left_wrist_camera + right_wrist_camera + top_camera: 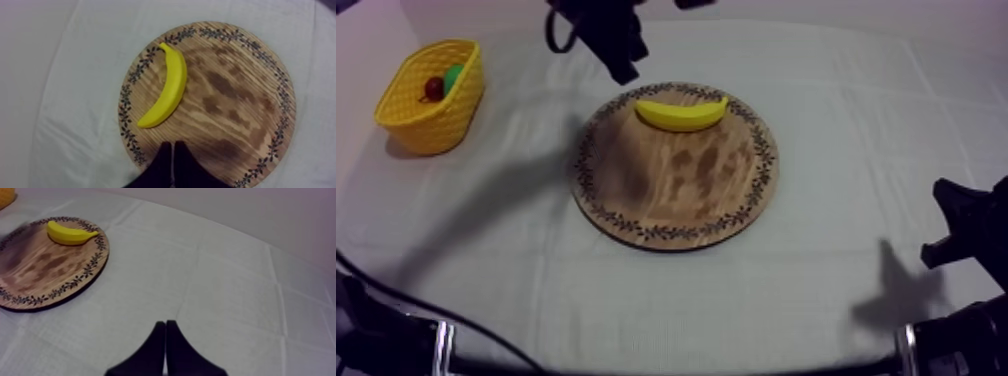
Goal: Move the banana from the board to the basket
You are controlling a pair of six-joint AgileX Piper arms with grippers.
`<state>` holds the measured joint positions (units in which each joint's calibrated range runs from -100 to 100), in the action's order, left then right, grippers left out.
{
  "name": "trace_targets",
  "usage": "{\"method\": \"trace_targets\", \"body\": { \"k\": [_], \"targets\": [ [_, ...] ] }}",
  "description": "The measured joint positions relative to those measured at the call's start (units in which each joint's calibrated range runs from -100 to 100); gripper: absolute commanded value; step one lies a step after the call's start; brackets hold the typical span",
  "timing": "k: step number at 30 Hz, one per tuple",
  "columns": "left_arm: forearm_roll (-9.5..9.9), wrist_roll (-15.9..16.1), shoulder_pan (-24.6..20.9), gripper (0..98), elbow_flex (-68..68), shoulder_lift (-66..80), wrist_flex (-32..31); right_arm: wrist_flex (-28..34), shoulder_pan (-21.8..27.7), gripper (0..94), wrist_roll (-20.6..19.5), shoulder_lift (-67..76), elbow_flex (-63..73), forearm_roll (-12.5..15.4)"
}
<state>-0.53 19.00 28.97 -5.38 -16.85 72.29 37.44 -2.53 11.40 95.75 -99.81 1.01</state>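
Far on my left the yellow basket [431, 125] sits on the cloth [836, 110]. A small red fruit [433, 88] lies inside it, and a green thing [454, 75] lies right next to that. I cannot tell what the green thing is.

Next comes my left arm. It reaches in from the near left corner of the table. My left gripper [171, 145] hangs above the rim of the round wooden board [676, 190], on the side that faces the basket. Its two black fingers [162, 162] are pressed together into a thin point, with nothing between them.

The board lies in the middle of the table, well apart from the basket. It has a ring of little leaves around its rim.

The banana [681, 113] is on the board, lying flat near the far rim, with both ends curving up toward that rim. My left gripper is near the banana's left end but does not touch it.

Far on my right, my right gripper [165, 324] sits low over the bare cloth. Its fingers are pressed together too and pinch nothing. From there the board and the banana are well away from it.
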Motion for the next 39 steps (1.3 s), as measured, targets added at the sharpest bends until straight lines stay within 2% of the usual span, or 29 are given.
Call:
{"method": "trace_targets", "body": {
  "k": [2, 6, 8, 10, 12, 18, 28, 39],
  "targets": [
    [0.14, 0.2, 0.4, 14.6, -1.9, -2.2, 0.8, 0.0, 0.0, 0.3, 0.0, 0.0, 0.0, 0.0],
    [0.86, 0.2, 0.8, 55.0, -4.1, -5.1, 1.9, 0.0, 0.0, 0.3, 0.0, 0.0, 0.0, 0.0],
    [1.70, -0.2, 1.2, 71.1, -4.8, -6.2, 2.6, 0.0, 0.0, 0.3, 0.0, 0.0, 0.0, 0.0],
    [2.62, -0.6, 1.4, 81.8, -5.4, -7.2, 3.4, 0.0, 0.0, 0.3, 0.0, 0.0, 0.0, 0.0],
    [3.36, -0.8, 1.6, 88.4, -6.3, -8.5, 4.3, 0.0, 0.0, 0.3, 0.0, 0.0, 0.0, 0.0],
    [4.09, -0.7, 1.8, 94.5, -8.9, -12.4, 6.0, 0.0, 0.0, 0.3, 0.0, 0.0, 0.0, 0.0],
    [4.64, 0.0, 2.9, 94.6, -14.1, -21.0, 6.7, 0.0, 0.0, 0.3, -0.1, 0.0, 0.0, 0.0],
    [5.13, 1.3, 2.0, 93.0, -25.6, -32.5, 11.1, 0.0, 0.0, 0.3, -0.1, 0.0, 0.0, 0.0]
  ]
}}
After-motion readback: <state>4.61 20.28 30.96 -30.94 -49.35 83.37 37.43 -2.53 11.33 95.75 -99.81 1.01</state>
